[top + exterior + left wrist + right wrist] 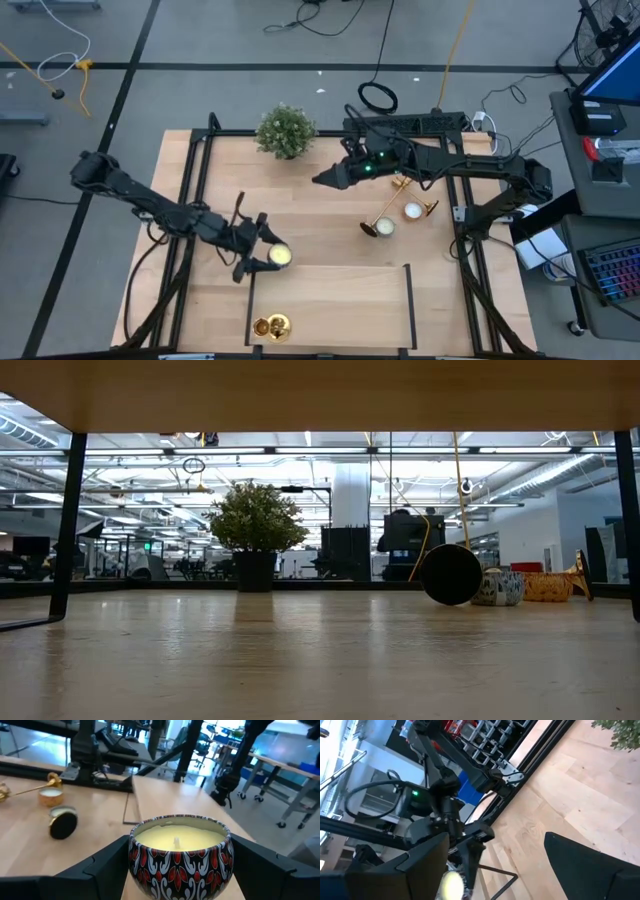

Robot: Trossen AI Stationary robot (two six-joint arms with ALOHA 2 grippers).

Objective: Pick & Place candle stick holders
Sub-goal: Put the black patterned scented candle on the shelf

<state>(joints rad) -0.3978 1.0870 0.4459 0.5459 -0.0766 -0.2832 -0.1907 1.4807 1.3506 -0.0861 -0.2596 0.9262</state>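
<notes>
Brass candle stick holder [392, 208] lies flat, apparently stem toward the far-right corner; left gripper [179, 857] clasps a candle tin [180, 851], right gripper [322, 179] gapes.

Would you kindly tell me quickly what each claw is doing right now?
Left claw: closed on the patterned candle tin.
Right claw: open, holding nothing.

Candle tin [277, 257] between left pincer [262, 250] fingers.
</notes>
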